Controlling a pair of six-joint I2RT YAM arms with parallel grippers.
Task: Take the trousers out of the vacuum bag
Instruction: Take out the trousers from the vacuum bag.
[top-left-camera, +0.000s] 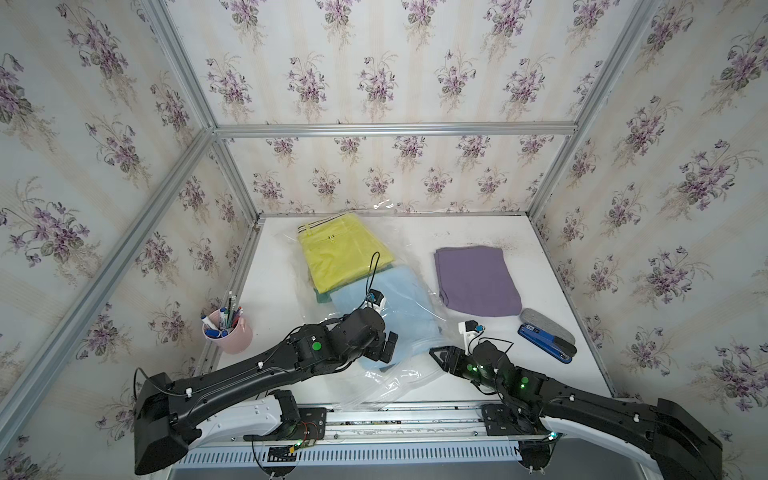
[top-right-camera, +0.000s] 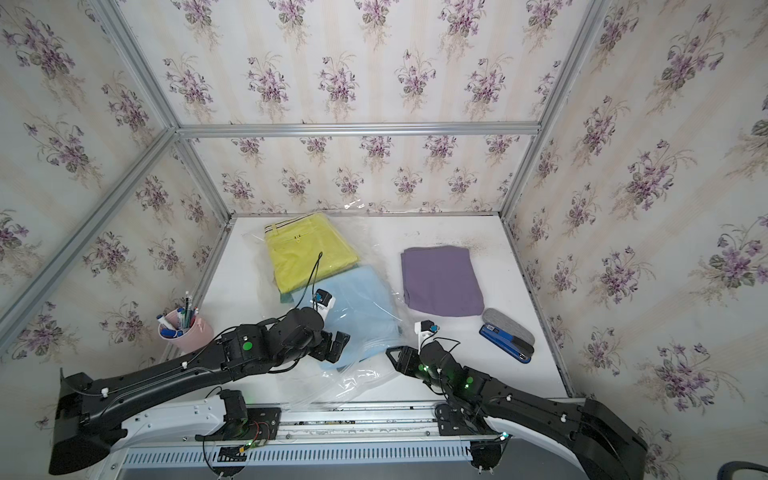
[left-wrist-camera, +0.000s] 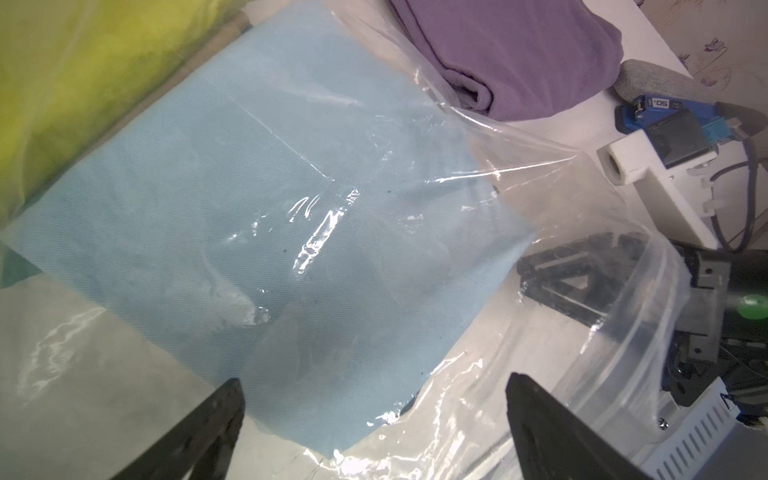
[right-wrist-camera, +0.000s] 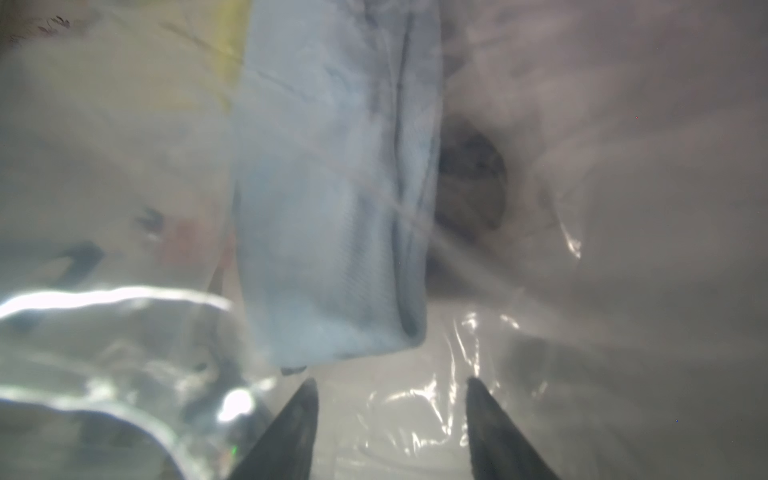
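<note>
In a top view: purple trousers (top-left-camera: 476, 278) out on bench (top-left-camera: 540, 374), blue trousers (top-left-camera: 399, 307) in bag (top-left-camera: 399, 382) under spread left gripper (top-left-camera: 386, 348); left wrist: right gripper (left-wrist-camera: 540, 274) inside bag mouth; right wrist: parted, empty, may pinch plastic with cloth, dragging bag.

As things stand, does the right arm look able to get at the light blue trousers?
Probably yes: the right gripper is open just short of the light blue trousers; only vacuum bag film may lie between.
</note>
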